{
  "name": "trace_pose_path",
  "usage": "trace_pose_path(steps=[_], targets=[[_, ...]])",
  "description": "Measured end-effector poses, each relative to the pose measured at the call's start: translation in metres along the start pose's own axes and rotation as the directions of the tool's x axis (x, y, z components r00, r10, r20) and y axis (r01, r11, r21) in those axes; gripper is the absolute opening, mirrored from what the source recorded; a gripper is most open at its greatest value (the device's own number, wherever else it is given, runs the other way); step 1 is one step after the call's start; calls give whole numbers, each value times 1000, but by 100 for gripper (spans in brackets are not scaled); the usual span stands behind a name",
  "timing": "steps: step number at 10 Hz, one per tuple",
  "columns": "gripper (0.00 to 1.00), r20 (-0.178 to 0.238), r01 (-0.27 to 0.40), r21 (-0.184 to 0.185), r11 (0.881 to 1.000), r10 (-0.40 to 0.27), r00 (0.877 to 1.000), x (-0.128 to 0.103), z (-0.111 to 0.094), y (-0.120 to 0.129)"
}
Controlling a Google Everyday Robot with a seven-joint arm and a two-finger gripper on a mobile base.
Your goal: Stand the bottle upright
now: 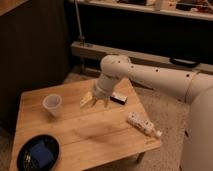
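Note:
The bottle (142,124), slim and whitish with a patterned label, lies on its side near the right edge of the wooden table (90,137), its capped neck pointing to the lower right. My gripper (93,102) hangs over the middle of the table's back half, to the left of the bottle and well apart from it. It is open, its pale fingers spread downward with nothing between them.
A translucent white cup (52,105) stands upright left of the gripper. A flat dark-and-white box (119,97) lies just right of it. A dark plate (38,153) holding a blue item sits at the front left corner. Speckled floor lies beyond the table's right edge.

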Motion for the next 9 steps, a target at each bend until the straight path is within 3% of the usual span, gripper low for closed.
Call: trace_pose_path(steps=[5,9], targets=[[80,0,0,0,1000,0,1000,0,0,0],[80,-45,119,-57,991,-122,992,-11,-17,32]])
